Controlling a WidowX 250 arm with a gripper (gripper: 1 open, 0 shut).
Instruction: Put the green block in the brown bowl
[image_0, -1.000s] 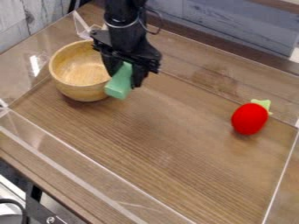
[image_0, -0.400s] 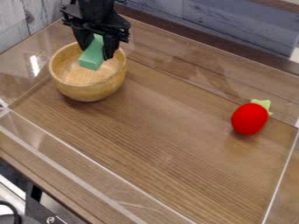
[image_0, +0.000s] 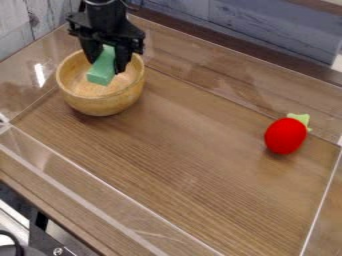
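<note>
Your claw (image_0: 102, 53) clamped on the green block (image_0: 100, 71), held over the brown bowl (image_0: 102, 101), near the desk's (image_0: 187, 165) left edge

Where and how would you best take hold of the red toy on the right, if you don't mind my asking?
I'd come from straight above and grip the red toy across its rounded middle: it stands away from the bowl, and its sides look exposed.

Smooth pale wood bowl (image_0: 100, 102); matt red toy (image_0: 285, 136); matt green block (image_0: 100, 70).
</note>
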